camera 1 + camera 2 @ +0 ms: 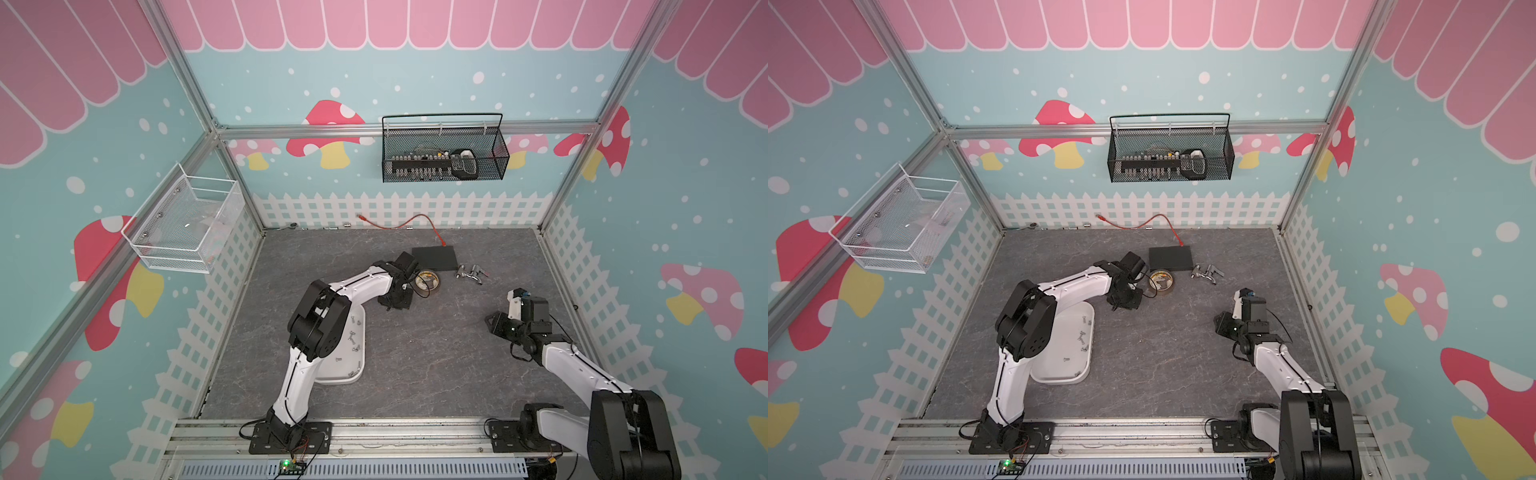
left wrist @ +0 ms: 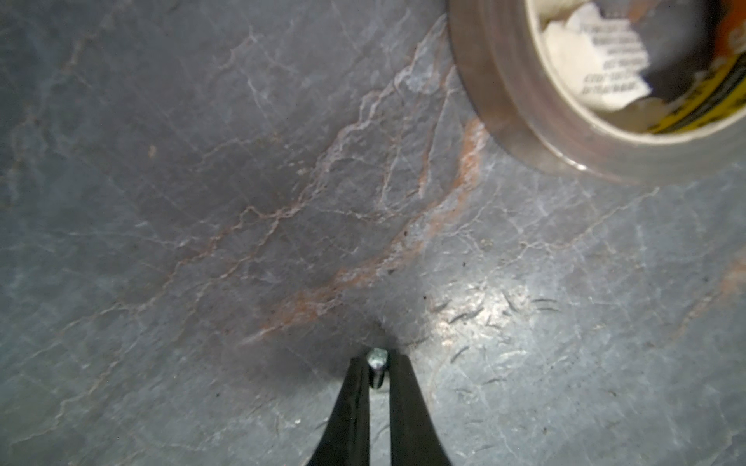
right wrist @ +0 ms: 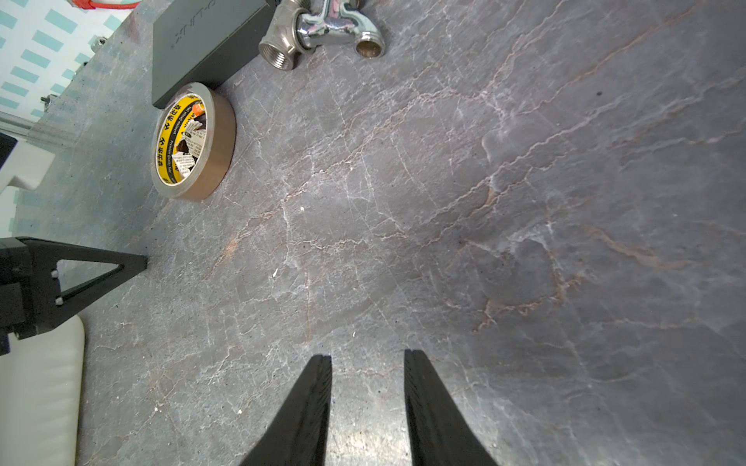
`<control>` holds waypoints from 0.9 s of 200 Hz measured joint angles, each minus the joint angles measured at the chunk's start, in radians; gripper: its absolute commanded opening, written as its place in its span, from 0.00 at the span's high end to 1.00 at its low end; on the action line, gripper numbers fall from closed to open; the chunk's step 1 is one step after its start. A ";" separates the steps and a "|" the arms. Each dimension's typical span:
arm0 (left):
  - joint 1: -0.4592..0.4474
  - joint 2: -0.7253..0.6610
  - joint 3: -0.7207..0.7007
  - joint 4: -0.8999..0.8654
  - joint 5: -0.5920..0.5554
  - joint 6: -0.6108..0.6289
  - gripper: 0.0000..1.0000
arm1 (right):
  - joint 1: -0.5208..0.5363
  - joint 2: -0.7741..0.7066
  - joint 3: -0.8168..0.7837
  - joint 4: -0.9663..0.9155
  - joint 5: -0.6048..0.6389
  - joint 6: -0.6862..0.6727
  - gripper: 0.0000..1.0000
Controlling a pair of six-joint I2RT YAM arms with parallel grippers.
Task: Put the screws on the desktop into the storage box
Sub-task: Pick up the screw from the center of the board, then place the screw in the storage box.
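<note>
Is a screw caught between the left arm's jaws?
Yes, the left wrist view shows a small silver screw pinched between the two black left jaws.

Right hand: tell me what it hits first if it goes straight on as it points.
Bare desktop lies ahead of the right hand; the first object in line looks like the metal fittings. Its tilt is unclear, so it may touch the desktop sooner.

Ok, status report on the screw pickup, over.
Left gripper shut on a screw. Right gripper open, empty. Storage box holds other screws. Tape roll close beside.
</note>
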 measured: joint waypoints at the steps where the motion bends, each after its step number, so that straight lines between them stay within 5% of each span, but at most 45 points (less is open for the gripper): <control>1: 0.000 0.000 0.000 0.000 0.000 -0.002 0.99 | 0.000 0.000 0.000 0.000 0.000 0.000 0.64; 111: -0.011 -0.049 0.004 -0.029 -0.005 -0.008 1.00 | 0.000 0.000 0.000 0.000 -0.001 0.000 0.64; 180: -0.021 -0.402 -0.183 -0.026 -0.058 -0.076 1.00 | 0.000 0.000 0.000 0.000 -0.007 0.000 0.64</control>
